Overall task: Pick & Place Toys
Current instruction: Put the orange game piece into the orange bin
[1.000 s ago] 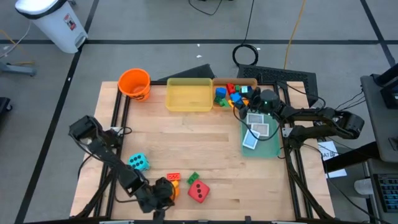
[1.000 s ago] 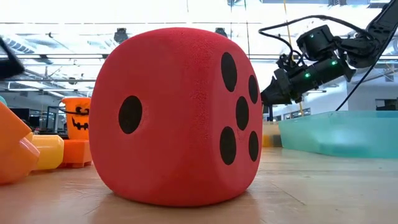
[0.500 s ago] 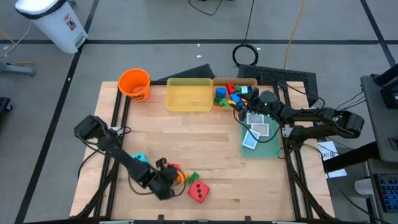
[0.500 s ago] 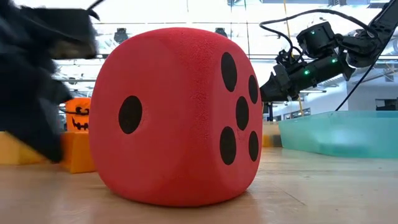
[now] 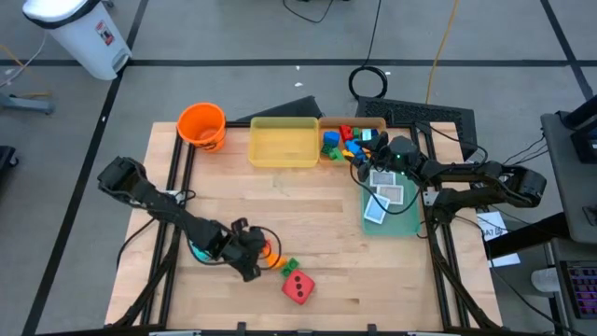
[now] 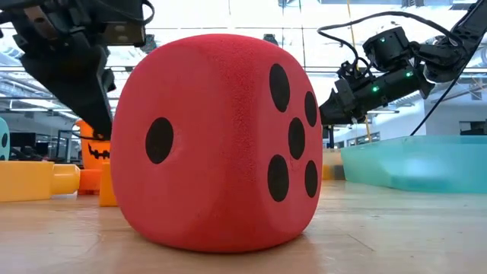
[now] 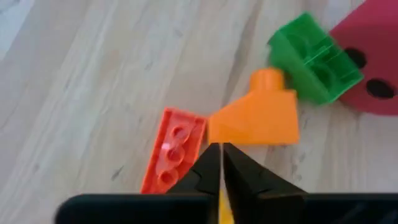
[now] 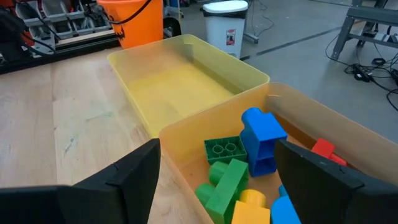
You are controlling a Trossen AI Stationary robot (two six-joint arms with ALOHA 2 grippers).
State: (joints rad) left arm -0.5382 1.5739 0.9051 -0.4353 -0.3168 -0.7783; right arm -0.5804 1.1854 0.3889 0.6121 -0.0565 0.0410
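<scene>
Near the table's front edge lie a red die [image 5: 298, 287], a green brick [image 5: 287, 266], an orange brick [image 7: 258, 118] and a flat red brick [image 7: 174, 155]. My left gripper [image 7: 221, 152] is shut, its tips at the seam between the orange and the flat red brick. The left arm covers most of the cyan die [image 5: 196, 250]. A yellow brick [image 6: 30, 181] lies on the table in the low view. My right gripper [image 8: 217, 149] hangs open over the tray of bricks [image 5: 347, 140]. White cards [image 5: 387, 193] lie in the green tray [image 5: 410, 219]. My left gripper points its shut fingertips [image 7: 211, 155] slanting down at the corner of the orange brick [image 7: 214, 127], where that corner meets the flat red brick. Whether the tips touch either brick, I cannot tell. Both bricks lie flat on the table.
An orange bucket [image 5: 201, 125] stands at the far left corner, a yellow tray [image 5: 283, 143] beside it. The orange tray's rim [image 8: 311, 109] runs under my right gripper. Bare wood lies mid-table [image 5: 298, 210]. The red die [image 6: 213, 144] fills the low view.
My left gripper has swung from the near edge toward the far edge and slightly right, tipping more steeply down, staying shut. The orange brick has slid away from the near edge along with it. The left arm now covers the cyan die. The red die has stayed put.
</scene>
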